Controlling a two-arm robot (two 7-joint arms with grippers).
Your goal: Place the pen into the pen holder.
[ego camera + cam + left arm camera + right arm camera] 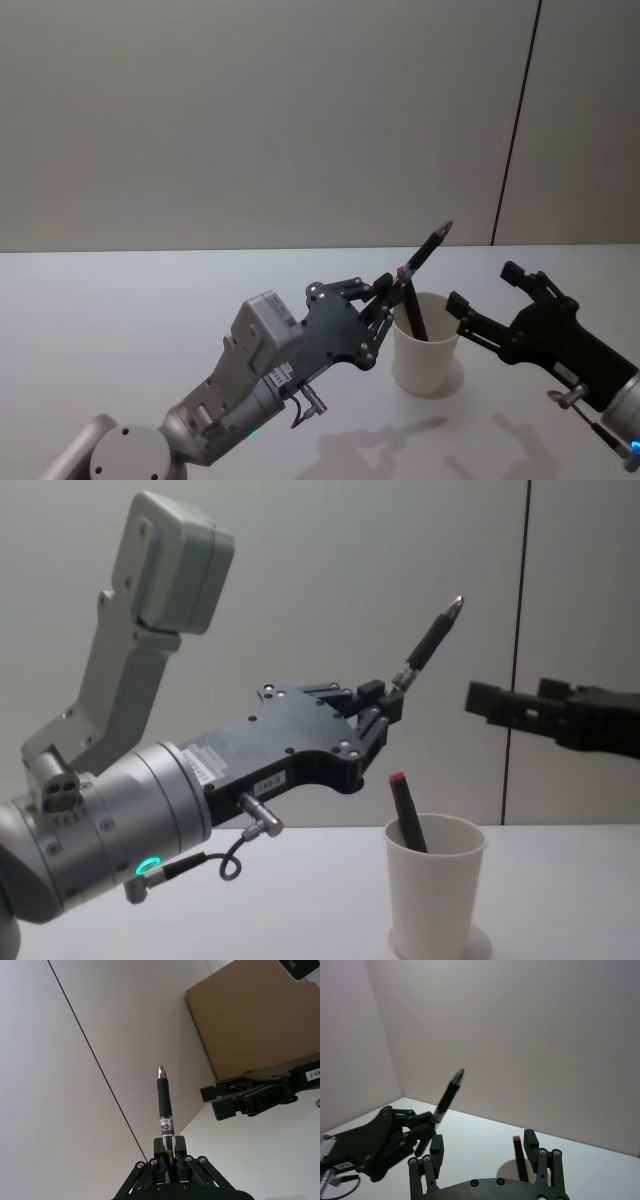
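One white worktop (120,330). Two pincers hang over it: the left pincer (385,300) is clamped on one tilted pen (428,247), seemingly just above the holder, and the right pincer (483,285) is spread wide and empty. Between them stands one pen holder (425,362), with a second, red-tipped pen (405,815) leaning inside.

Tilted pen (448,1094) gripped in left hand (427,1125), right hand (484,1141) apparently open

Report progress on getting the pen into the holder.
Done: one red-tipped pen already stands in the pen holder. In hand: the left gripper grips a second pen, tilted above it. Left: lower and release. The right gripper hovers open beside it.
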